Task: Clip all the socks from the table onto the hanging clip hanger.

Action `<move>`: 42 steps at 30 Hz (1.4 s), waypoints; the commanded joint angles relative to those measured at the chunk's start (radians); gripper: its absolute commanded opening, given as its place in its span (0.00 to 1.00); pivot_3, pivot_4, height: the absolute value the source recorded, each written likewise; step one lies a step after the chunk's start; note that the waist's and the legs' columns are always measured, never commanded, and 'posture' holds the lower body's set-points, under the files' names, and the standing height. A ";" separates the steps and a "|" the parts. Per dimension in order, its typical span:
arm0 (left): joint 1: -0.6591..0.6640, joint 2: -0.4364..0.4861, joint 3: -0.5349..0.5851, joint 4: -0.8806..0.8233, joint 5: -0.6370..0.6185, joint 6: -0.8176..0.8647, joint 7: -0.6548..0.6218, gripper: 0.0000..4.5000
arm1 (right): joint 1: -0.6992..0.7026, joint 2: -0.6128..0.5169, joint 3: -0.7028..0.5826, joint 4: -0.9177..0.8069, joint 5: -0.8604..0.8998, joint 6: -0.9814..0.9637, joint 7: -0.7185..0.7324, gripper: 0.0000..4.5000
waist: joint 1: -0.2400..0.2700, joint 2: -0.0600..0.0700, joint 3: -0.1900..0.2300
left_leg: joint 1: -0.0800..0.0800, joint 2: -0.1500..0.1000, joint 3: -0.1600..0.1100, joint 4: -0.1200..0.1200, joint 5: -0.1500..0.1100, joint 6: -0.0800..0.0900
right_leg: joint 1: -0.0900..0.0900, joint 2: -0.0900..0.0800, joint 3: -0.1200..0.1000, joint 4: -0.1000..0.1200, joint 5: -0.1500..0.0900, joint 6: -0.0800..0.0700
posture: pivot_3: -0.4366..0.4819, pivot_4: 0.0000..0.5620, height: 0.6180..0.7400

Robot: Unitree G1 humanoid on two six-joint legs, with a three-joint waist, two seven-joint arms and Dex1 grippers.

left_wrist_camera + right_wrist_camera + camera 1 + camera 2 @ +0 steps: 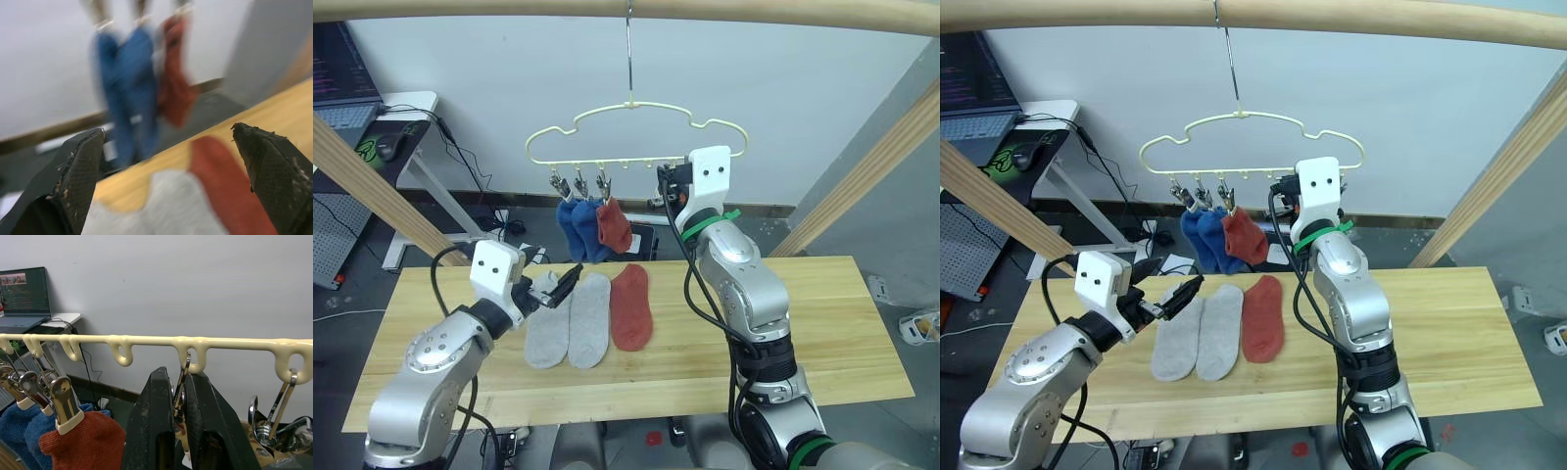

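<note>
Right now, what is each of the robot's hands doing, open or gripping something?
Left tool: open, empty, over the grey socks on the table.
Right tool: shut on a metal clip of the clip hanger.

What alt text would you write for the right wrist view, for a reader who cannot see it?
The right gripper has its two black fingers shut on a metal clip hanging from the pale-yellow hanger bar. Farther along the bar, a red sock and blue socks hang clipped, with a laptop behind.
</note>
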 commanded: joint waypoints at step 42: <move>-0.296 -0.213 -0.017 0.615 0.223 0.054 0.215 0.23 | -0.006 -0.023 0.023 -0.161 0.026 0.147 0.021 0.00 | -0.003 0.009 0.034 | 0.000 0.000 0.000 -0.003 0.000 0.001 | 0.001 0.000 0.000 -0.006 -0.001 0.001 | 0.30 0.64 1.00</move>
